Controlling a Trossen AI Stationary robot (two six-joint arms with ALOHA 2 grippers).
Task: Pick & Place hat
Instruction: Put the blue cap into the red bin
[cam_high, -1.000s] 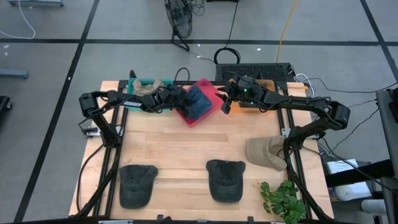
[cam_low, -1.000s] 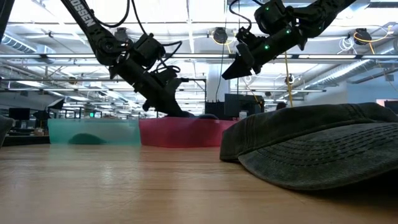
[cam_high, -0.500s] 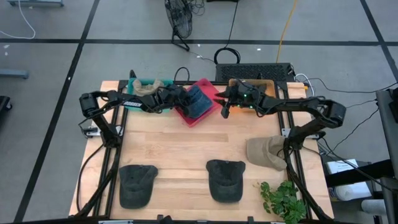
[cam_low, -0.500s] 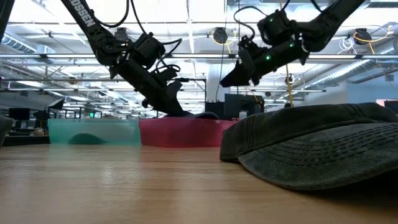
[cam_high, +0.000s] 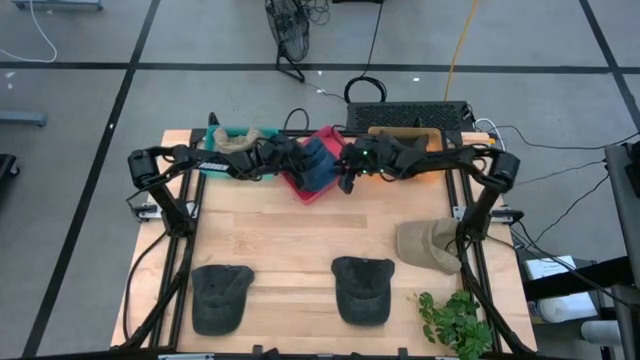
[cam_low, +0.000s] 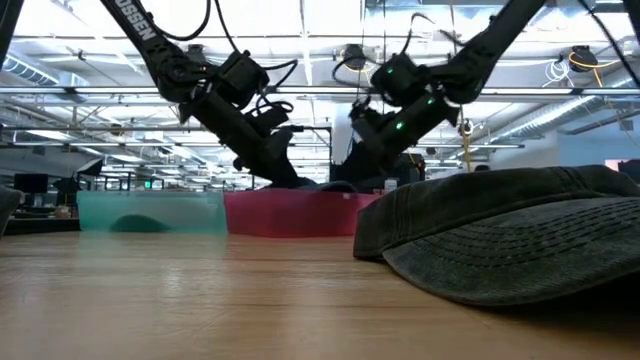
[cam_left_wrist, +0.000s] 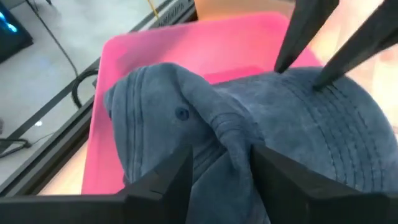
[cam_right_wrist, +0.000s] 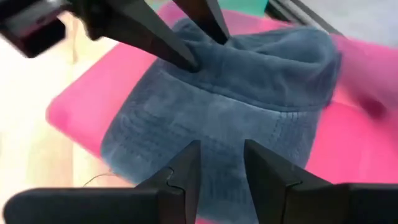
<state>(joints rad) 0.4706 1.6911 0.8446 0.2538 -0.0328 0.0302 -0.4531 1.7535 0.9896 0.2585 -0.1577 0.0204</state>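
A blue hat (cam_high: 320, 166) lies crumpled in the pink bin (cam_high: 300, 191) at the table's far edge; its crown (cam_left_wrist: 186, 118) faces up. My left gripper (cam_left_wrist: 221, 165) reaches in from the table's left, open, astride a ridge of the crown. My right gripper (cam_right_wrist: 222, 163) comes from the right, open with nothing between its fingers, just above the hat's stitched part (cam_right_wrist: 205, 118). In the left wrist view its fingertips (cam_left_wrist: 281, 67) reach the cloth's outline. My left gripper stands open with a raised fold of the crown (cam_left_wrist: 231, 144) between its two fingers. The fingertips (cam_right_wrist: 191, 65) meet the cloth from above, slanting in from the table's left. The hat lies in the bin, not lifted. My right gripper: whether its tips touch the hat, I cannot tell.
A teal bin (cam_high: 222, 134) with a tan hat stands left of the pink one, and an orange bin (cam_high: 410, 133) stands to its right. Two dark hats (cam_high: 221, 296) (cam_high: 362, 289), a tan hat (cam_high: 428, 246) and a plant (cam_high: 455, 322) lie along the near half.
My right gripper has swung toward the table's left and come down, from beside the orange bin to over the pink bin and the blue hat. My left arm has kept its place at the hat, which lies in the bin as before.
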